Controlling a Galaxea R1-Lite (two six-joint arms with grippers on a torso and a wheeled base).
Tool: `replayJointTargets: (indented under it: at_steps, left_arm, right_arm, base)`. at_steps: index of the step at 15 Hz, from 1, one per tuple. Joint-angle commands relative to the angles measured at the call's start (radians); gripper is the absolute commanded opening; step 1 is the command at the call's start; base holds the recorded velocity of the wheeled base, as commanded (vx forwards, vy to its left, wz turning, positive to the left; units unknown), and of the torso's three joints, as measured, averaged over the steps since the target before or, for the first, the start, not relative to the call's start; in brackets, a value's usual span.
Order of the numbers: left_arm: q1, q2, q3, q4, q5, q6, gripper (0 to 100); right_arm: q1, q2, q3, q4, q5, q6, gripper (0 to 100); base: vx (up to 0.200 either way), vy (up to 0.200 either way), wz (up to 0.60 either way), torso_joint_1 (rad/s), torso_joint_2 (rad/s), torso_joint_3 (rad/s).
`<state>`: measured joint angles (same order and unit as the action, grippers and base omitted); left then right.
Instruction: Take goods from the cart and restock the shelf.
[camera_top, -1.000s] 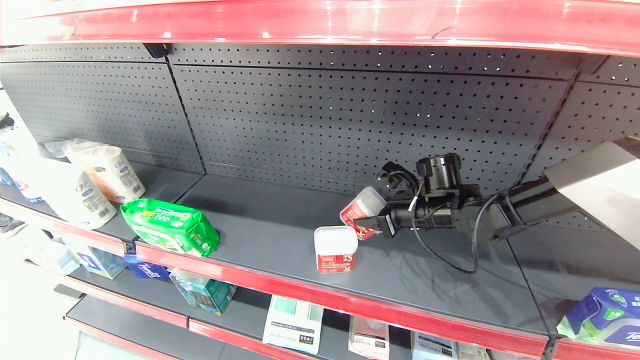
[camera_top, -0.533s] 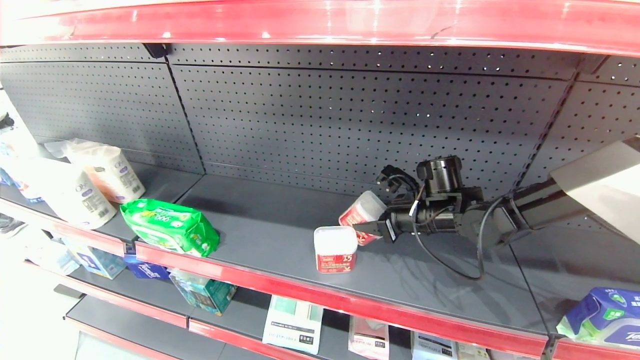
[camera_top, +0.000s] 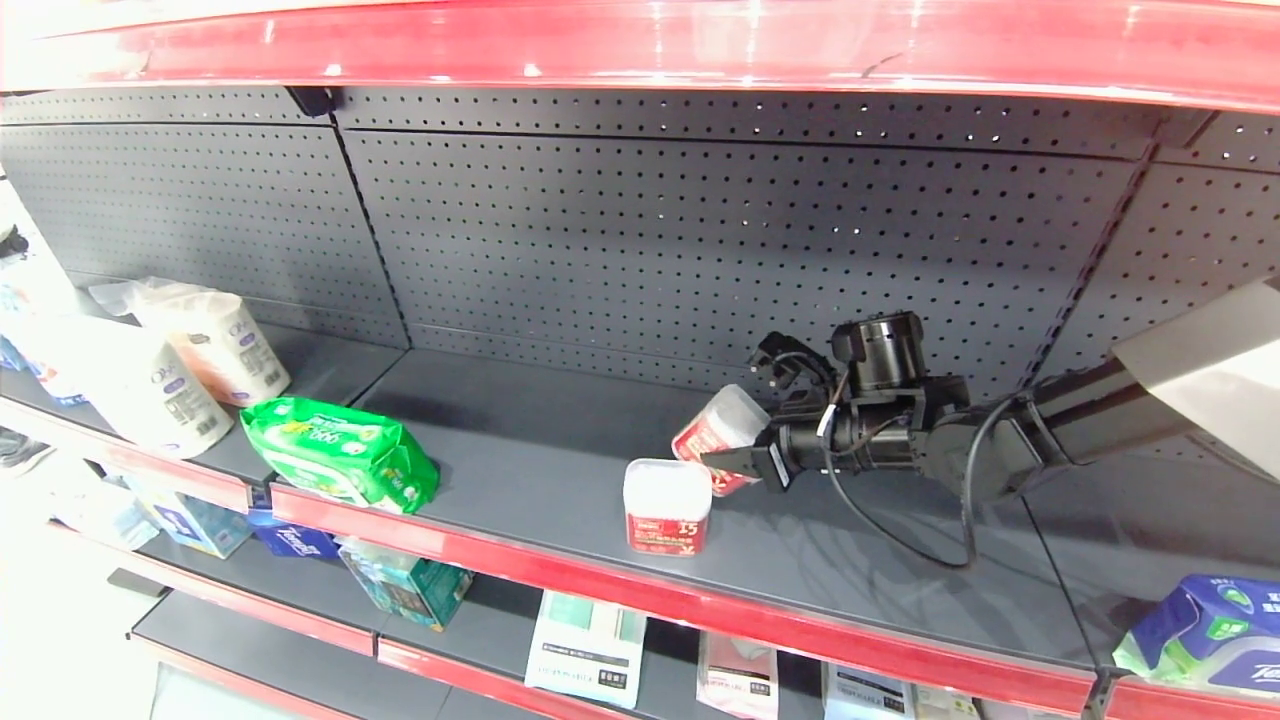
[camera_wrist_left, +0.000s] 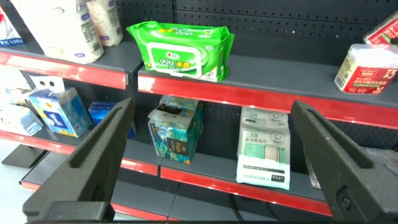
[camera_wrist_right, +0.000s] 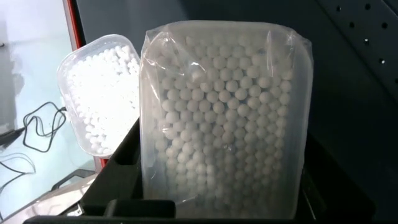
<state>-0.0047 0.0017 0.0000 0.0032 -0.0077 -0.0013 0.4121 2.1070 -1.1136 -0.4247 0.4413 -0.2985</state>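
Grey shelf (camera_top: 560, 470) before you: your right tool (camera_top: 728, 458) clamps a tilted tub (camera_top: 718, 428) at two o'clock of the standing tub (camera_top: 667, 505), likely to seat it behind; left tool (camera_wrist_left: 211, 106) gapes.

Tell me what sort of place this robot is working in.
Most likely a shop aisle: tiered shelves with red front strips and a perforated back panel, stocked with packaged goods such as a green wipes pack and a standing tub; the right pincer grips a tilted tub.
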Motion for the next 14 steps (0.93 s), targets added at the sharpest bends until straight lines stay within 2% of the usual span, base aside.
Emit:
replayJointTargets:
  at_steps: [1, 6, 14]
  left_arm:
    - [0.0, 0.001, 0.0, 0.0, 0.0, 0.0, 100]
    - [0.0, 0.001, 0.0, 0.0, -0.002, 0.0, 100]
    - [0.0, 0.001, 0.0, 0.0, 0.0, 0.0, 100]
  right_arm:
    - [0.007, -0.01, 0.014, 0.0, 0.001, -0.001, 0]
    - [0.007, -0.019, 0.044, 0.0, 0.001, -0.001, 0]
    - [-0.001, -0.004, 0.015, 0.0, 0.007, -0.014, 0]
  base:
    - [0.0, 0.0, 0.0, 0.0, 0.0, 0.0]
    - [0.0, 0.0, 0.0, 0.0, 0.0, 0.0]
    - [0.0, 0.0, 0.0, 0.0, 0.0, 0.0]
